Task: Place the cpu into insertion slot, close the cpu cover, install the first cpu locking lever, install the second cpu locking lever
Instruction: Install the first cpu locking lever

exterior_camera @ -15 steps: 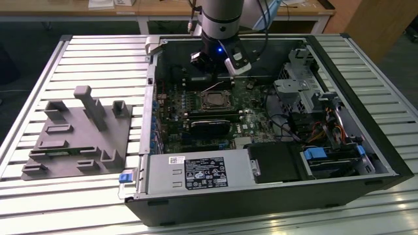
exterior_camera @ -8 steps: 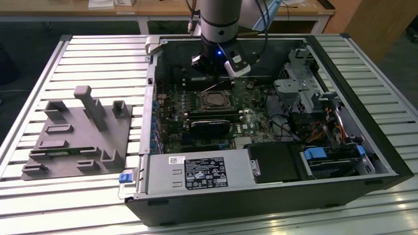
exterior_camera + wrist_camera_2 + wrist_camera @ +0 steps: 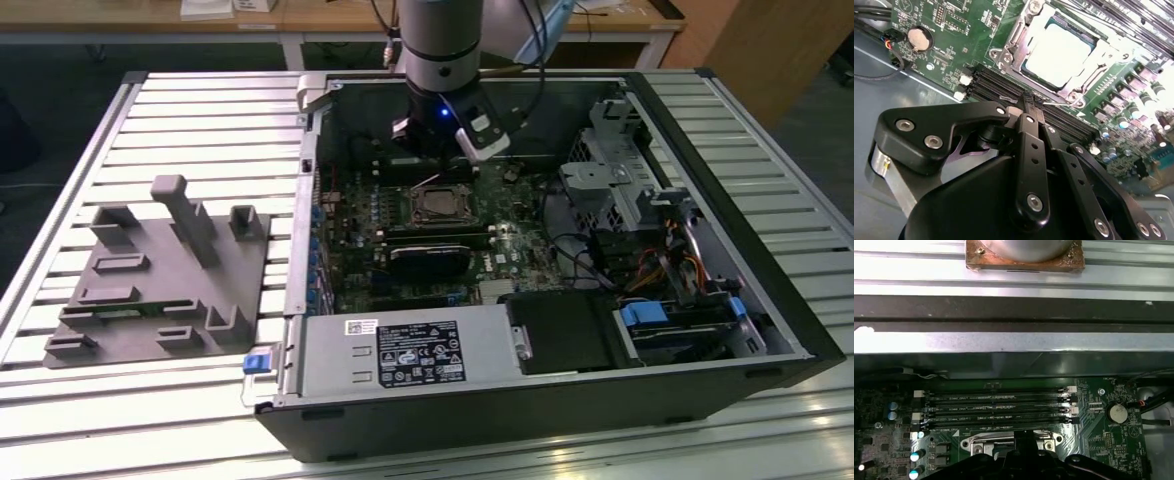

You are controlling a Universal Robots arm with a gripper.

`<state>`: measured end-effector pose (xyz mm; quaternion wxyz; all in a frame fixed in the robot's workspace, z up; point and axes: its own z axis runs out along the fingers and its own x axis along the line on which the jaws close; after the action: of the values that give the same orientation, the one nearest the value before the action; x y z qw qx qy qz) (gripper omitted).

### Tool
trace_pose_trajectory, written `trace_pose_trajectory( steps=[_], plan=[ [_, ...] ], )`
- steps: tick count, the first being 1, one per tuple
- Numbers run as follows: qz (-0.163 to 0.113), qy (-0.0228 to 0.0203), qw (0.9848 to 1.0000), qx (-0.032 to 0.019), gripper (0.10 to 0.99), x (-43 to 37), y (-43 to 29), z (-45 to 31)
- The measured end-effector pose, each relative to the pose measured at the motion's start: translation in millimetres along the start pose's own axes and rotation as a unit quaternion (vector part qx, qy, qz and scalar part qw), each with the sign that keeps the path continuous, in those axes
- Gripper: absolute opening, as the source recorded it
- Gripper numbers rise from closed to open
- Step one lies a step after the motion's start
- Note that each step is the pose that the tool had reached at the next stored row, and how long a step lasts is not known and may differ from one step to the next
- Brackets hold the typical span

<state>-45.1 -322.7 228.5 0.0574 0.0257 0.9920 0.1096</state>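
Observation:
The cpu [image 3: 1056, 52], a pale square chip, lies in its socket on the green motherboard. The cpu cover [image 3: 1010, 46], a metal frame, lies flat around it. A thin wire locking lever [image 3: 1061, 103] runs along the socket's edge next to the memory slots. My gripper [image 3: 1030, 102] hangs just above that edge with its black fingers together. Their tips meet the lever's free end, and I cannot tell if the wire is pinched. In the exterior view the gripper [image 3: 438, 160] hovers over the socket [image 3: 438, 205] inside the open computer case.
Memory slots [image 3: 999, 407] and a coin battery [image 3: 1116, 412] flank the socket. A power supply [image 3: 400, 355] and drive cages [image 3: 627, 190] crowd the case. A grey fixture [image 3: 160, 270] lies on the slatted table at the exterior view's left. My arm's round metal base, on a copper-coloured plate [image 3: 1024, 252], rests outside the case wall.

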Motion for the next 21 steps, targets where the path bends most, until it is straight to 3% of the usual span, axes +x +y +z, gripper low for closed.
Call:
trace_pose_trajectory(
  steps=[3,10,17,21],
  plan=[
    [-0.001,-0.0062,1.0,-0.0004,0.106,0.7,-0.8,3.3],
    [-0.003,-0.0146,0.9999,0.0009,0.106,1.5,-2.1,9.2],
    [-0.002,-0.0155,0.9999,0.0031,0.106,1.9,-0.6,11.4],
    [-0.003,-0.0157,0.9998,0.0079,0.106,2.2,3.3,12.9]
  ],
)
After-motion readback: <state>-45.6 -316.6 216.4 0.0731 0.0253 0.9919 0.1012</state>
